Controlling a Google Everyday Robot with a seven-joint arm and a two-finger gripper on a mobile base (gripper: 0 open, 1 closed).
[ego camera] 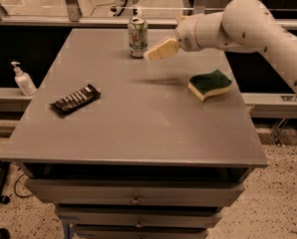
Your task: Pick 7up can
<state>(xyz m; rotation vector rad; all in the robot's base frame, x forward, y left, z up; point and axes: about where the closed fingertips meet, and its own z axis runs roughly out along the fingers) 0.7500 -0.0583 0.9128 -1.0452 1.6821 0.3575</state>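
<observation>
Hovering above table [138, 128], gripper [151, 56] just beside upright 7up can [138, 36].

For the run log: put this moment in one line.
stage: pre-grasp | gripper: beside can | can: upright on table, far edge
</observation>
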